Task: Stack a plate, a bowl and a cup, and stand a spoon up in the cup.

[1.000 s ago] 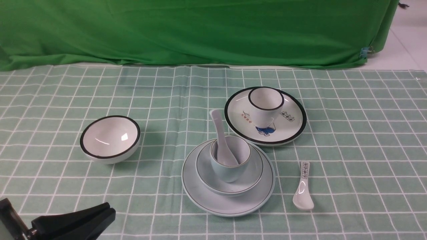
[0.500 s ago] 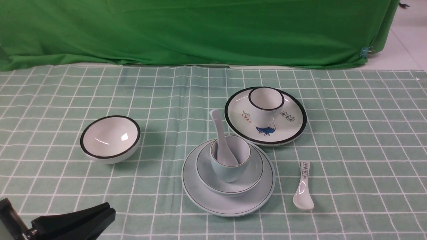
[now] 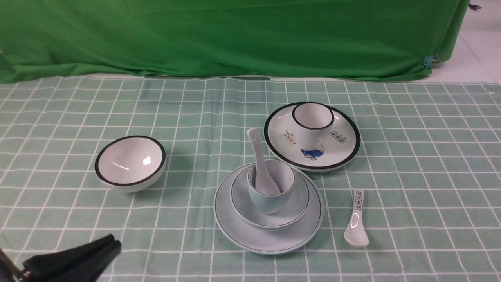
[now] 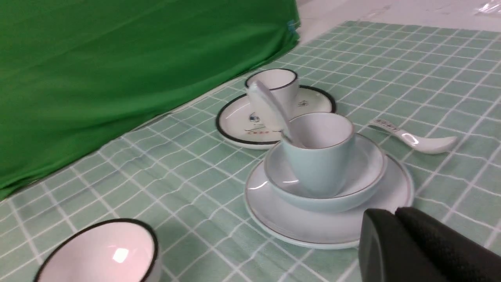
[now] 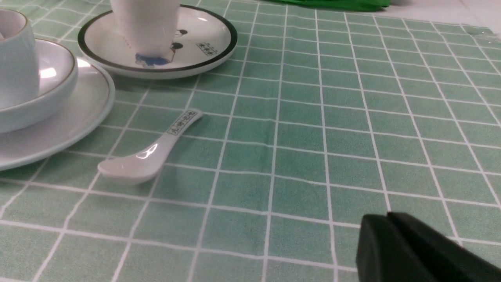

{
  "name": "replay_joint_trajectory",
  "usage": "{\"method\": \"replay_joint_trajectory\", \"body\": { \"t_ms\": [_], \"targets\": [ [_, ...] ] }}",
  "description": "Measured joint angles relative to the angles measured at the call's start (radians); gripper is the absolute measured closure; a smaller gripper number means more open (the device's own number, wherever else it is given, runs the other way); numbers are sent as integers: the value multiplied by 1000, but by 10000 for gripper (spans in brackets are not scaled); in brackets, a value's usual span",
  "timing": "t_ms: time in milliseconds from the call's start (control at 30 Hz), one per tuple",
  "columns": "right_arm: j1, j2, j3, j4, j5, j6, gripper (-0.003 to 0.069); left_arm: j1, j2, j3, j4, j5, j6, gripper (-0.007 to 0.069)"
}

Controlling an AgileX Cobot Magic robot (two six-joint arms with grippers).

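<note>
Two black-rimmed plate (image 3: 344,150) and bowl (image 3: 130,162) flank stack.

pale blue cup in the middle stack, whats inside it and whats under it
Inside the cup stands the plain white spoon, handle leaning out over the rim. The cup sits in the shallow bowl, which rests on the plate. The cup hides the bowl's centre, and the bowl hides the plate's.

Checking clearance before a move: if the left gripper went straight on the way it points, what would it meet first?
Probably the stack's cup or the spoon standing in it; the left gripper, shut and empty, points almost level that way, though depth is unclear.
</note>
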Motion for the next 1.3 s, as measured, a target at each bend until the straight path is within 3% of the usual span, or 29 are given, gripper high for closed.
{"method": "replay_joint_trajectory", "body": {
  "t_ms": [67,167,300,433,500,1300],
  "targets": [
    [0,0,0,0,0,0,603,131,-81,21,12,-8,-111,613],
    [0,0,0,0,0,0,595,323,-208,56,16,23,-180,613],
    [0,0,0,0,1,0,584,491,-309,91,15,118,-212,613],
    [0,0,0,-1,3,0,575,584,-318,94,15,266,-235,613],
    [0,0,0,-1,2,0,571,598,-318,95,15,321,-239,613],
    [0,-1,0,-1,1,0,519,600,-318,95,18,322,-236,612]
  ]
}}
